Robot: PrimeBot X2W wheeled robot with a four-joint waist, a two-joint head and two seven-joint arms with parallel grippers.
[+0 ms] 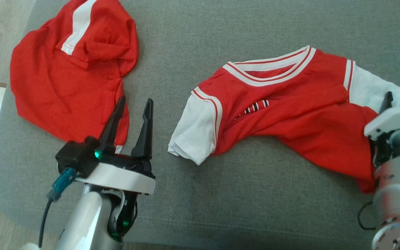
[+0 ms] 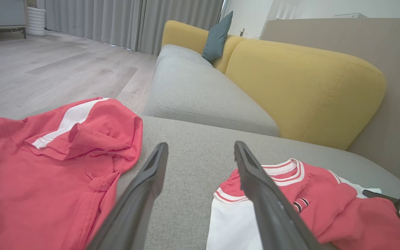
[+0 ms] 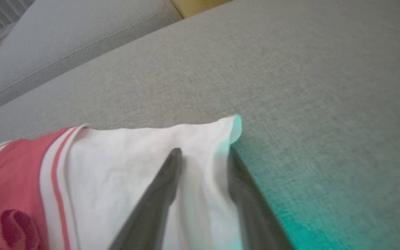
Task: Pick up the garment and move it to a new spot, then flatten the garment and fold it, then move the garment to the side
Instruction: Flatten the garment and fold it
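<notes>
**Right claw astride a white sleeve, left claw idle over the cushion**

From my remote seat, the red jersey (image 1: 290, 111) lies crumpled on the right half of the grey cushion (image 1: 221, 194). Its striped white collar is turned toward the far edge, and the body is bunched in diagonal folds. One white sleeve (image 1: 194, 132) points toward the middle of the cushion; the other sleeve (image 3: 123, 166) lies at the far right, under my right arm.

The right gripper (image 3: 204, 151) sits low on that far sleeve, close to its free corner. Its two dark fingers are parted, with a ridge of white cloth showing in the gap between them. I see no closed pinch on the fabric. A teal glow tints the cloth and the cushion beside the outer finger, and the wrist picture is somewhat blurred.

The left gripper (image 1: 135, 100) hangs above bare cushion between the two pieces of clothing. Its fingers are spread wide and hold nothing.

To its left, a second red garment (image 1: 64, 86) with a white stripe lies in a loose heap near the cushion's left edge, well apart from the jersey.

Beyond the cushion, the left wrist view takes in a yellow backrest (image 2: 304, 86), a teal pillow (image 2: 217, 38), grey curtains (image 2: 116, 21) and a pale wood floor (image 2: 47, 66).
</notes>
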